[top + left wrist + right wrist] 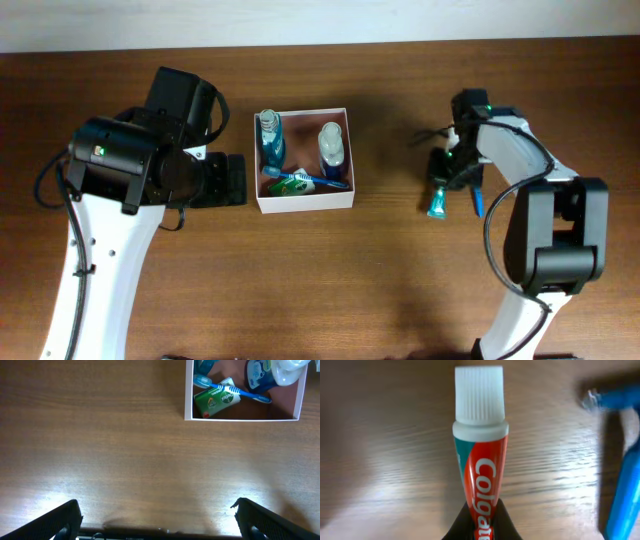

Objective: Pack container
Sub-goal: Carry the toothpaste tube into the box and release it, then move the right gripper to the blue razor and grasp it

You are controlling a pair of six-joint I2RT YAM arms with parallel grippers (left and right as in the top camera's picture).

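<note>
Square shallow white cardboard container, pinkish-brown inside, sits just beside the left gripper, holding blue bottles, a green packet and a blue toothbrush. Left gripper is spread wide and holds nothing. Right gripper pinches a red-white Colgate toothpaste tube.

Brown wood-grain table (some glare patches); pale strip beyond.
</note>
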